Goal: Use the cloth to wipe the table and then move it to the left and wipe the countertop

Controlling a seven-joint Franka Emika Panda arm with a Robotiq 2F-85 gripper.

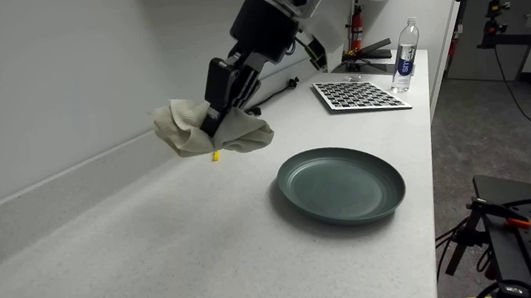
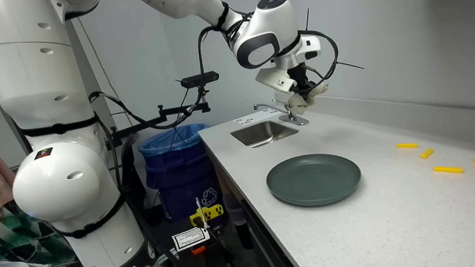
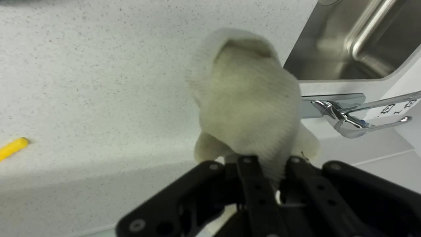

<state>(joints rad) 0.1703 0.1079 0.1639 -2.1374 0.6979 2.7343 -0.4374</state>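
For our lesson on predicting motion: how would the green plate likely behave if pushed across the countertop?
The green plate would probably slide rather than tip, being wide and low. The smooth-looking countertop may offer little grip. Its even, unbent shape suggests the plate is stiff.

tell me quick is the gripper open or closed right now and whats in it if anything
Gripper: closed on the cloth, holding it up off the countertop.

The white countertop (image 1: 183, 250) bears a dark plate (image 1: 342, 185), yellow sticks (image 2: 448, 169), a checkered board (image 1: 361, 95) and a bottle (image 1: 404, 62).
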